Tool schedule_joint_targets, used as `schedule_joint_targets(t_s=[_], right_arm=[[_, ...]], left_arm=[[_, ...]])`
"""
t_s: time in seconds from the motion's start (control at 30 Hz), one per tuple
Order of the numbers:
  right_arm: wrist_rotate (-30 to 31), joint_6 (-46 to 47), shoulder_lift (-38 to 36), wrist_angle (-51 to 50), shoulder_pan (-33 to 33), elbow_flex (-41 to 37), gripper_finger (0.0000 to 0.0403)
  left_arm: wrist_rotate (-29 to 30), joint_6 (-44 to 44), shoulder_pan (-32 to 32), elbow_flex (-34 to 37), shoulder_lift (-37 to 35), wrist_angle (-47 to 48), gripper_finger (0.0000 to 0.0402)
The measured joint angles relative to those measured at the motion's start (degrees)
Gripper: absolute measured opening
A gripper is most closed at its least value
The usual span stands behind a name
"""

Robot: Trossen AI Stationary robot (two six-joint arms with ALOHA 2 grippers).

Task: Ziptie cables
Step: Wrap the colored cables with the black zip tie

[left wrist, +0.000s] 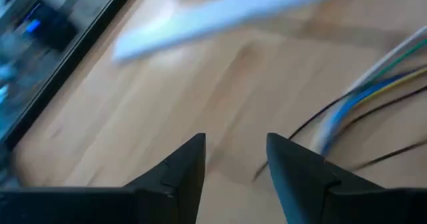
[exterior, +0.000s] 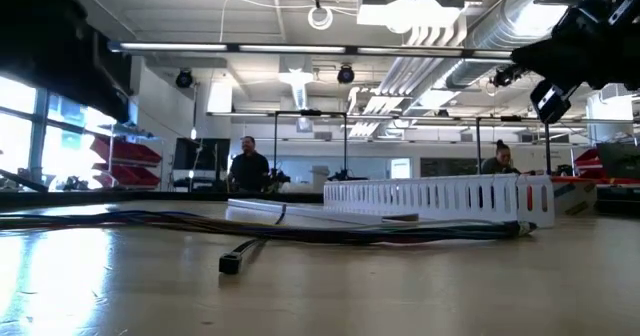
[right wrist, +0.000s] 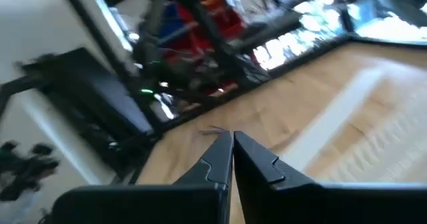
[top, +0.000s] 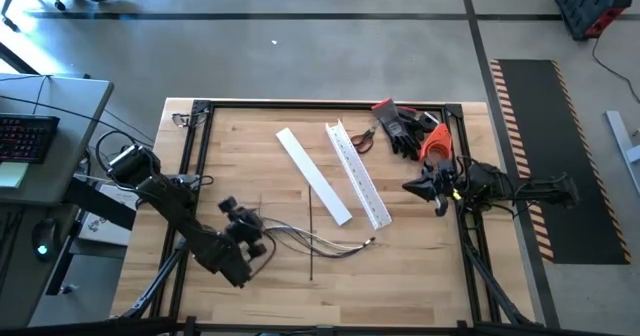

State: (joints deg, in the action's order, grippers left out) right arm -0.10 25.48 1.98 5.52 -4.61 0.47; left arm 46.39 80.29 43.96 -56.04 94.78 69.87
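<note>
The cables (top: 320,242) lie slack on the wooden table near its front edge, a curving bundle of grey-white and dark wires. In the low view the cables (exterior: 300,226) stretch flat across the tabletop. My left gripper (top: 262,242) hovers over their left end, tilted downward. Its fingers are open (left wrist: 235,141) with only bare wood between them, and the cables (left wrist: 373,84) run off to one side. A thin black zip tie (top: 311,238) lies across the bundle, its head (exterior: 232,263) toward the front. My right gripper (top: 406,186) moves shut (right wrist: 233,136) at the table's right side, pointing level.
Two long white channels (top: 313,174) (top: 357,174) lie slanted at the table's middle; the right one is slotted (exterior: 440,198). Black gloves (top: 400,126) and an orange-handled tool (top: 434,141) sit at the far right corner. A black frame (top: 195,146) borders the table. People stand in the room behind.
</note>
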Motion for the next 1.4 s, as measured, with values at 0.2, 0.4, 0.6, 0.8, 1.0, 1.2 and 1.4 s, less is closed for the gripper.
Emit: schedule_joint_targets(t_s=[0.2,0.4,0.6,0.8,1.0,1.2,1.4], right_arm=[[-0.11,-9.52,1.31,13.69,-8.94,0.02,0.0000],[-5.82,-22.27,13.10,35.19,-20.54,0.00,0.0000],[-9.09,-37.42,34.68,61.13,-30.73,0.18,0.0000],[6.83,-32.48,54.83,63.62,-32.61,8.83,0.0000],[22.53,-30.47,69.83,51.10,-30.83,23.51,0.0000],[23.10,-29.73,79.45,30.82,-27.55,39.12,0.0000],[16.64,-24.24,90.21,5.04,-24.28,56.87,0.0004]], left_arm=[[-7.25,6.50,-0.36,0.62,0.00,3.82,0.0159],[1.78,-0.54,1.25,-1.89,0.00,-3.45,0.0155],[11.15,-3.85,1.65,-3.37,0.00,-8.89,0.0154],[11.87,-4.50,1.63,-3.38,0.00,-10.87,0.0154],[13.87,-4.48,1.63,-3.38,0.01,-11.15,0.0154],[13.99,-4.48,1.63,-3.38,0.02,-11.37,0.0154],[14.18,-4.48,1.63,-3.38,0.02,-11.92,0.0154]])
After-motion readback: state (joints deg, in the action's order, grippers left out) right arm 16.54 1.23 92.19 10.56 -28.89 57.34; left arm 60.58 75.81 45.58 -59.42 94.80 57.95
